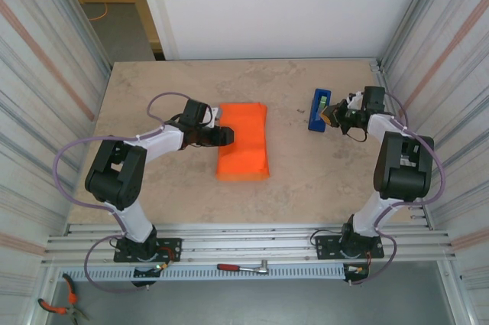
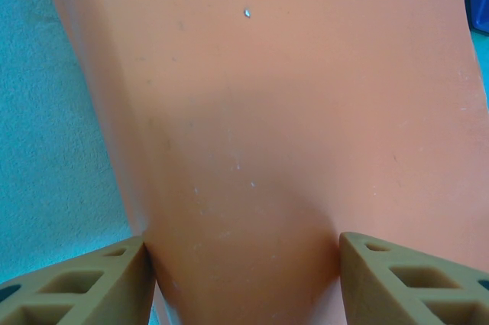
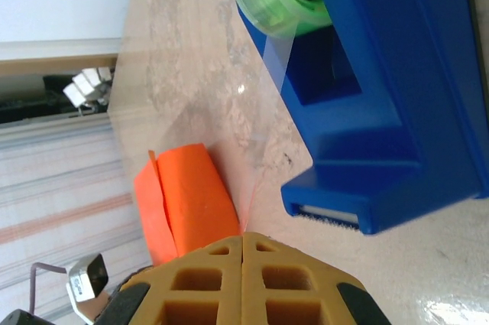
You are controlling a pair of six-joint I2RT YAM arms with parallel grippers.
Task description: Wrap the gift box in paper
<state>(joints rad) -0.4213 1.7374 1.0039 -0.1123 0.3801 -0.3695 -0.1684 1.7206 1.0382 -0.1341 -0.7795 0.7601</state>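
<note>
Left gripper (image 2: 243,239) straddles the paper (image 2: 267,111), fingers either side.

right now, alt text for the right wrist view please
The right gripper, shut, pinches a strip of clear tape drawn from the green roll in a blue tape dispenser. Beyond it, the folded orange paper lies on the marbled table.

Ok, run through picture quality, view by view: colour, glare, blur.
Top external: even light, sharp, the paper vivid orange. Left wrist: a teal cast on the table, the paper washed to salmon. Right wrist: glare at lower right; the clear tape strip off the blue tape dispenser barely reads.
</note>
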